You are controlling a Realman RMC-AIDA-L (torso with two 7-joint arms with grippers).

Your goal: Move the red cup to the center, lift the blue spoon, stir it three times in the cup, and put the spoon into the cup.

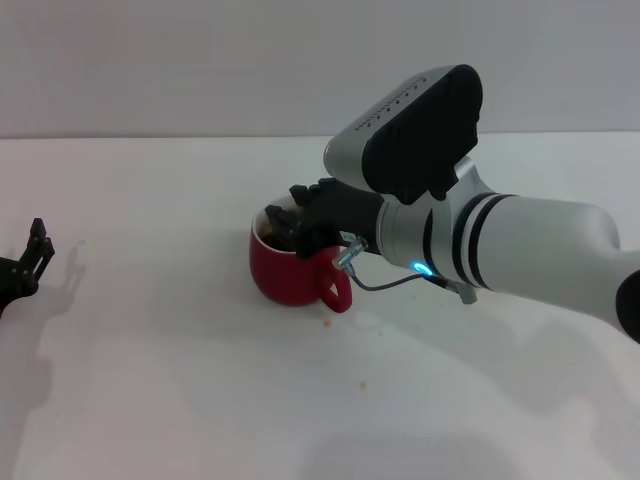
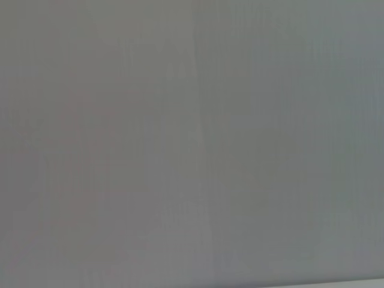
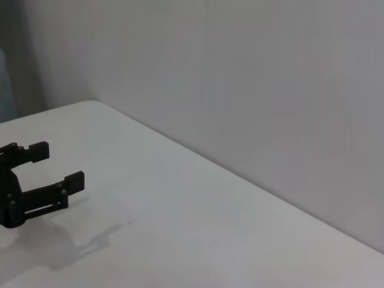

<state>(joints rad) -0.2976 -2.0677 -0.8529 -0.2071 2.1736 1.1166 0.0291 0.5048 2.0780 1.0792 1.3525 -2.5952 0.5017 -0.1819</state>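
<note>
Right gripper point(image 1: 300, 222) is down at the mouth of the red cup point(image 1: 290, 272), its black fingers reaching over the white inner rim on the side nearest the arm. Whether those fingers are spread or clamped on something can't be made out; they're a dark cluster against the dark liquid inside the cup. No blue spoon can be picked out anywhere in the head view; if it's there, the gripper is hiding it.

The red cup stands upright on the white table point(image 1: 180, 400), with its loop handle point(image 1: 337, 290) pointing toward the robot's right and a little forward, just under the wrist. A thin grey cable point(image 1: 385, 283) loops beneath the wrist beside the handle, and a small blue light point(image 1: 417, 267) glows on the silver forearm point(image 1: 540, 250), which stretches away from the cup to the right edge.

Left gripper point(image 1: 40, 248) is well apart from the cup, parked at the far left edge of the table, its two black fingers point(image 3: 69, 180) spread with a clear gap between them and nothing in it. The right wrist view catches it resting low over the tabletop, casting a soft shadow.

The left wrist view shows only a plain grey surface.
</note>
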